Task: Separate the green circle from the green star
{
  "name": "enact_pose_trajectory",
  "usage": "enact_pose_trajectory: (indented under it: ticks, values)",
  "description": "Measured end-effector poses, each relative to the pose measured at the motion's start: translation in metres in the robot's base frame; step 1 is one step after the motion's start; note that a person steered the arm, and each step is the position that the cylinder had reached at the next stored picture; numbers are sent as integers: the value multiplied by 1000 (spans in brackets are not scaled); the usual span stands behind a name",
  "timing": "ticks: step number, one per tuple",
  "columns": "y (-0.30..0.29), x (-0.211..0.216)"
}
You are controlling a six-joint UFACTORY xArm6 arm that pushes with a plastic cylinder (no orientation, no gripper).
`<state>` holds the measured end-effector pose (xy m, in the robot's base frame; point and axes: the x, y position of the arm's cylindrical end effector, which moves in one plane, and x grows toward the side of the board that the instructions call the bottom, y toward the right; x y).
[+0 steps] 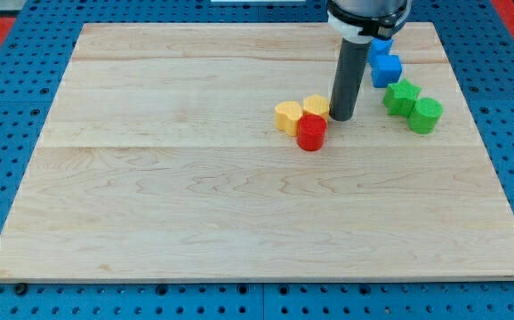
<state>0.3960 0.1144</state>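
**a:** where's the tip (341,118) sitting on the bench (195,204) right now?

**b:** it's down on the wood just to the view's right of a little cluster: a yellow block (287,116), another yellow block (317,106) just to the view's left of the rod, and a red cylinder (311,132) in front of them. tip looks right beside the second yellow one, can't tell if it's touching.

**a:** and the greens?

**b:** off to the view's right, apart from the tip. green star (401,96) and green circle (425,116) are pressed together, circle lower and further right. a blue block (385,68) sits just above the star, with another blue block (381,47) behind it, partly hidden by the arm.

**a:** jaws?

**b:** there aren't any, it just ends in a plain dark rod, holding nothing.
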Motion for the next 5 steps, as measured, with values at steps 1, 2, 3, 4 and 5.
enact_pose_trajectory:
  ticks: [1, 2, 3, 4, 5]
  values:
    - [20, 43]
    - [92, 62]
    - [175, 52]
    - [145, 31]
    - [91, 5]
